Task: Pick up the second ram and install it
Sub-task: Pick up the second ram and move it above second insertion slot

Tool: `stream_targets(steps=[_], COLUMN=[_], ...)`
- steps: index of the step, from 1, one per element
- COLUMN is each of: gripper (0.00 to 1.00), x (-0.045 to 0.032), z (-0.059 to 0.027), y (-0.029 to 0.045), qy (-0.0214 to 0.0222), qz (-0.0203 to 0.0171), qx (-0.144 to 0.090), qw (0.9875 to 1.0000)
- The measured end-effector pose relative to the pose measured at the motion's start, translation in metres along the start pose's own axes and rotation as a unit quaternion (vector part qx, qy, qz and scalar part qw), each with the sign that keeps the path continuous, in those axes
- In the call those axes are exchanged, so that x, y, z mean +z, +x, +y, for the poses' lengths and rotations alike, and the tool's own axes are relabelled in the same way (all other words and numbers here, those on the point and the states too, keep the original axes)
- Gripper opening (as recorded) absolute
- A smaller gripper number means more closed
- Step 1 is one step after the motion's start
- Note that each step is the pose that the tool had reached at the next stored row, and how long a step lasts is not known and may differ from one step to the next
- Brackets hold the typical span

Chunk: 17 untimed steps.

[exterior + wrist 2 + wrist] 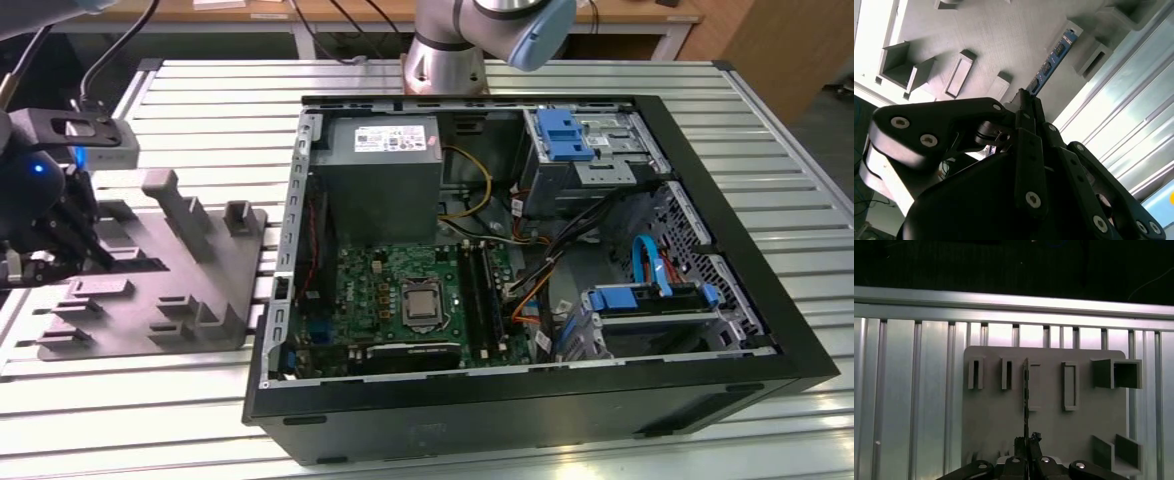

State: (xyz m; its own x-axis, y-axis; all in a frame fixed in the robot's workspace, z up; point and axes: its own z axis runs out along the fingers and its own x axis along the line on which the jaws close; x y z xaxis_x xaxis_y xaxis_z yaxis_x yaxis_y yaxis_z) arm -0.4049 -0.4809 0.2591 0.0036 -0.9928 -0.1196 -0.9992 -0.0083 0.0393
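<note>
As I read the exterior view, the hand (47,255) sits over the grey holder (160,290) on the table (200,100). That is at the view's left, well apart from the open computer case (534,420) and its green board (387,290).

In the second wrist view the hand is closed narrow on 1 end of the second ram (1051,57), which juts out over the holder's blocks.

In the first wrist view I see the stick edge-on between 2 of the holder's pockets. Whether it is fully clear of them I cannot tell.

I judge this the pick-up step: grip made, install not yet begun. Seating it will call for keeping the stick edge-on and square to 1 of the board's long black slots (477,295).
</note>
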Motion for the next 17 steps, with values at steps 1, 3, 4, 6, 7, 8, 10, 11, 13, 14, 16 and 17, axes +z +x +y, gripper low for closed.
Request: stream_targets(steps=[1,3,4,6,7,8,10,11,13,14,16,17], gripper=[0.14,0.14,0.14,0.14,0.14,0.14,0.14,0.14,0.14,0.14,0.14,0.14], x=[-0.0011,-0.0031,-0.0042,-0.0066,-0.0076,-0.0086,-0.0107,-0.0118,-0.0145,-0.0156,-0.0179,-0.019], z=[0.0,0.0001,0.0002,0.0003,0.0003,0.0003,0.0004,0.0004,0.0006,0.0006,0.0007,0.0007], y=[-0.0001,-0.0004,-0.0005,-0.0008,-0.0009,-0.001,-0.0013,-0.0014,-0.0017,-0.0019,-0.0021,-0.0023], qy=[0.0,0.0,0.0,0.0,0.0,0.0,0.0,0.0,0.0,0.0,0.0,0.0], qz=[-0.0007,-0.002,-0.0026,-0.0039,-0.0044,-0.0049,-0.0058,-0.0063,-0.0075,-0.0081,-0.0091,-0.0095], qx=[0.0,0.0,0.0,0.0,0.0,0.0,0.0,0.0,0.0,0.0,0.0,0.0], qw=[1.0,1.0,1.0,1.0,1.0,1.0,1.0,1.0,1.0,1.0,1.0,1.0])
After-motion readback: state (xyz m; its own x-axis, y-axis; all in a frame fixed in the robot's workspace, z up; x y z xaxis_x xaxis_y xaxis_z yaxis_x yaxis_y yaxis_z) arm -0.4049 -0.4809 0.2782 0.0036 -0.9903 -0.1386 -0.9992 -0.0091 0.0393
